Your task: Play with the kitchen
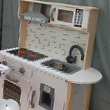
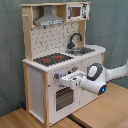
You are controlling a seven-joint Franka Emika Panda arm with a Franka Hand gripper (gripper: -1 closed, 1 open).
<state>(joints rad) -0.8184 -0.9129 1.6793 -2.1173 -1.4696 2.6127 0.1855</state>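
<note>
On the tabletop stands the kitchen [image 2: 55,65]. At its front, near seven o'clock of the hob [image 2: 52,59], the gripper [image 2: 64,79] meets the knobs [image 2: 61,75]; whether the jaws grip one, I cannot tell. Next probably comes a careful turn.

One kitchen [image 1: 49,65], one hob [image 1: 27,53], one faucet [image 1: 74,53], one microwave [image 1: 68,16], one hood [image 1: 34,15]

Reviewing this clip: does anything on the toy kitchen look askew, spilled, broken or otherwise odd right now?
Nothing stands out. The pale wood and white toy kitchen stands upright, with its black and red hob, black faucet, grey hood and microwave all in place in both exterior views. The white robot gripper is at the front panel above the oven door.
</note>
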